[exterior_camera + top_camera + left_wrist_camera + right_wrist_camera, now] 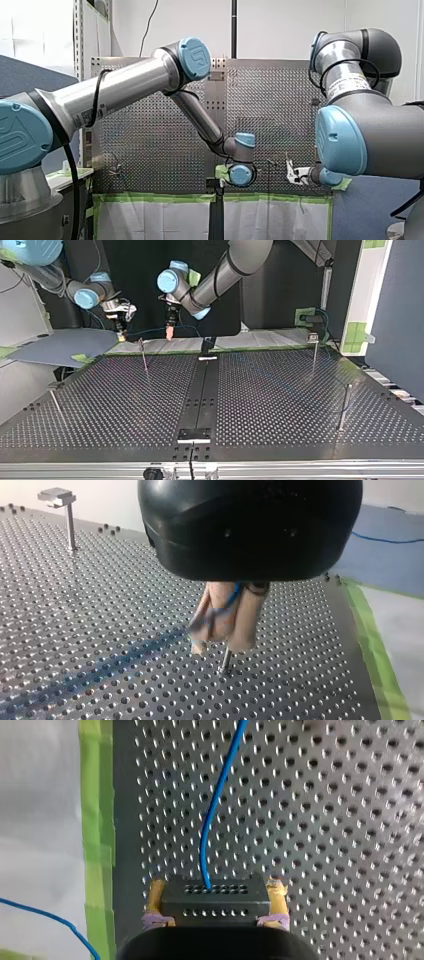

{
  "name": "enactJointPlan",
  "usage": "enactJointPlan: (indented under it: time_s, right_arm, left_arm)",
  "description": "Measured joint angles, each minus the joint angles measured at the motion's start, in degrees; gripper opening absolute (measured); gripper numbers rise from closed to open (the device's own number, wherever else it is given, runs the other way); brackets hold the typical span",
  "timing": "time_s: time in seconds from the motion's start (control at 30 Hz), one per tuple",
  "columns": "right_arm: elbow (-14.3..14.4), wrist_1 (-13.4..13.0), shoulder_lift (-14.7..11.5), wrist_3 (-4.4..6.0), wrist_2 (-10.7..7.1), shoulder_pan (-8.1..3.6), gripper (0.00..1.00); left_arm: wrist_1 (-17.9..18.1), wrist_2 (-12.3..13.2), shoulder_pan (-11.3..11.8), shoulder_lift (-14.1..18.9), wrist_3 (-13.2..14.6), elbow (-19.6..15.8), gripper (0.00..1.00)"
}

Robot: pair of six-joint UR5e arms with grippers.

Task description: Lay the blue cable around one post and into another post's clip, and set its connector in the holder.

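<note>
blue cable (231, 599) blurred within left tool (222, 646), connector (215, 897) near end hidden behind right tool (217, 885) housing

Bright, even room light fills the front view, and the white wall (280, 30) is pale and free of hard shadows. In the top view the desk (280, 390) carries a soft sheen against a dark backdrop. In both wrist views its hole rims catch small glints.

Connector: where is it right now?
Right wrist view: the connector is clamped in my right gripper, over the table beside the green tape, blue cable running ahead.
</note>
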Motion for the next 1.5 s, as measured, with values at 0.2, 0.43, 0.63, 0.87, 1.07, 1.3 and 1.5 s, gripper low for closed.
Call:
enactJointPlan:
  time_s: [0.2,0.43,0.63,0.87,1.07,1.3,1.5]
  right_arm:
    - [-1.8,1.2,0.0,1.22,1.84,-0.55,0.09]
    - [-2.8,0.7,0.0,3.64,2.06,-0.99,0.09]
    - [-3.8,-0.7,0.0,5.58,1.96,-1.23,0.09]
    - [-4.1,-1.6,0.0,7.23,2.52,-1.62,0.09]
    - [-4.1,-1.8,0.0,8.00,3.63,-2.38,0.09]
    - [-4.1,-1.9,0.0,8.20,3.93,-2.83,0.09]
    - [-4.1,-2.2,0.0,8.25,3.94,-3.10,0.09]
  left_arm:
    - [2.6,1.2,-0.1,-1.9,-0.3,0.1,0.00]
    - [4.9,2.8,0.1,-2.9,-1.1,0.3,0.00]
    - [5.4,4.0,0.8,-3.8,-2.1,1.5,0.00]
    - [2.4,5.6,1.4,-7.2,-2.8,4.9,0.00]
    - [2.6,6.1,1.6,-9.6,-3.3,7.9,0.00]
    - [2.7,6.1,2.2,-10.0,-4.2,9.9,0.00]
    - [2.3,6.2,2.3,-9.9,-3.3,10.7,0.00]
